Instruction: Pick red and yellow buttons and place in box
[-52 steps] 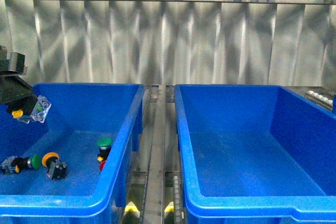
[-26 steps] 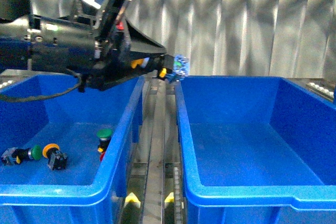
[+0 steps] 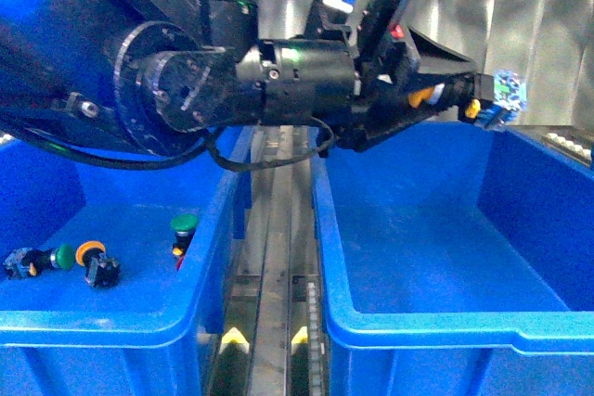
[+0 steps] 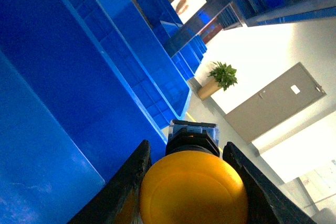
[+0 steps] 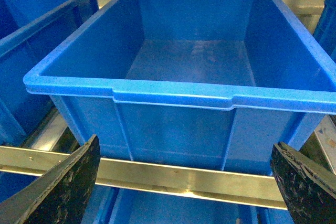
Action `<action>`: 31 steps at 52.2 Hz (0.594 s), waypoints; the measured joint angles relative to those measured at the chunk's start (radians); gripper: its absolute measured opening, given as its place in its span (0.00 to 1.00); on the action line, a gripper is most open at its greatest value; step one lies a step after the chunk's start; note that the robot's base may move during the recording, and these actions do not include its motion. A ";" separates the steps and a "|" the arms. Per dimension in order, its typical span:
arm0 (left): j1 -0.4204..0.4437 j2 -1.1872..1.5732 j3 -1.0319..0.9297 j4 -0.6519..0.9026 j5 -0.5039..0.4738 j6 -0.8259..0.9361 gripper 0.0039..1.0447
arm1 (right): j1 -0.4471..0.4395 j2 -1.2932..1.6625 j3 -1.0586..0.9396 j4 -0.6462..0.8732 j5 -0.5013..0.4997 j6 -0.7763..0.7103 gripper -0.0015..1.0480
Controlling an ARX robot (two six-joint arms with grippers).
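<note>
My left gripper (image 3: 461,101) reaches across the front view and is shut on a yellow button (image 3: 423,96), held high over the back right of the empty blue box (image 3: 418,326). The button's clear end block (image 3: 508,92) sticks out past the fingertips. In the left wrist view the yellow cap (image 4: 193,190) fills the space between the two black fingers (image 4: 131,182) of that gripper (image 4: 186,149). A second yellow button (image 3: 91,251) and a red button (image 3: 178,253) lie in the left crate (image 3: 111,340). My right gripper (image 5: 186,182) is open and empty, in front of the box (image 5: 173,95).
Two green buttons (image 3: 184,223) (image 3: 61,257) also lie in the left crate. A metal rail gap (image 3: 274,303) separates the two crates. A metal bar (image 5: 173,179) runs below the box. More blue crates (image 4: 131,40) show in the left wrist view.
My left arm has swung right with the yellow button, from over the gap between the crates to over the right side of the box.
</note>
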 joint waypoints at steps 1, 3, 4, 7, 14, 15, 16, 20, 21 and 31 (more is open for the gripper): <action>-0.005 0.008 0.007 -0.006 0.001 0.000 0.32 | 0.000 0.000 0.000 0.000 0.000 0.000 0.94; -0.012 0.022 0.018 -0.019 0.004 0.000 0.32 | 0.000 0.000 0.000 0.000 0.000 0.000 0.94; -0.015 0.029 0.026 -0.023 0.008 0.000 0.32 | 0.000 0.000 0.000 0.000 0.000 0.000 0.94; -0.024 0.035 0.039 -0.040 0.016 0.005 0.32 | 0.000 0.000 0.000 0.000 0.000 0.000 0.94; -0.048 0.036 0.069 -0.105 0.033 0.048 0.32 | 0.000 0.000 0.000 0.000 0.000 0.000 0.94; -0.052 0.036 0.071 -0.108 0.033 0.051 0.32 | 0.000 0.000 0.000 0.000 0.000 0.000 0.94; -0.057 0.036 0.076 -0.118 0.032 0.061 0.32 | 0.006 0.009 -0.001 0.016 0.020 0.007 0.94; -0.063 0.036 0.085 -0.165 0.028 0.091 0.32 | 0.003 0.142 0.013 0.250 0.087 0.007 0.94; -0.063 0.036 0.086 -0.169 0.028 0.095 0.32 | -0.003 0.169 0.019 0.288 0.080 0.008 0.94; -0.063 0.033 0.095 -0.256 -0.001 0.159 0.32 | -0.238 0.655 0.377 0.596 -0.079 0.256 0.94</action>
